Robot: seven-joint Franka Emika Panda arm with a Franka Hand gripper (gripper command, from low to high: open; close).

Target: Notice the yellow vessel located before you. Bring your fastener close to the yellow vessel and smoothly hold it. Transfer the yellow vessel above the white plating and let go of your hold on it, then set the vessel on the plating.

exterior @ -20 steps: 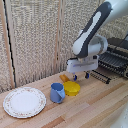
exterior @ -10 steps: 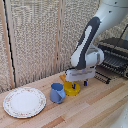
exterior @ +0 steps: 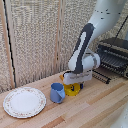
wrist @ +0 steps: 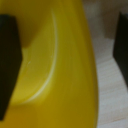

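Gripper [exterior: 73, 88] released, fingers [wrist: 8, 65] straddling the yellow vessel's [exterior: 73, 90] rim; I should clench slowly, squarely, before lifting.

place: home kitchen mock-up | cues: wooden counter [exterior: 95, 107]; toaster oven [exterior: 114, 55]; woven blinds [exterior: 35, 40]

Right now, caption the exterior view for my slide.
Gripper lowered over yellow bowl beside blue cup; white plate waits.

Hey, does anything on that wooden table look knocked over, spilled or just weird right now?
Nothing stands out. The white plate lies flat, the blue cup stands upright beside the yellow bowl, and the gripper is down at the bowl. No spill shows.
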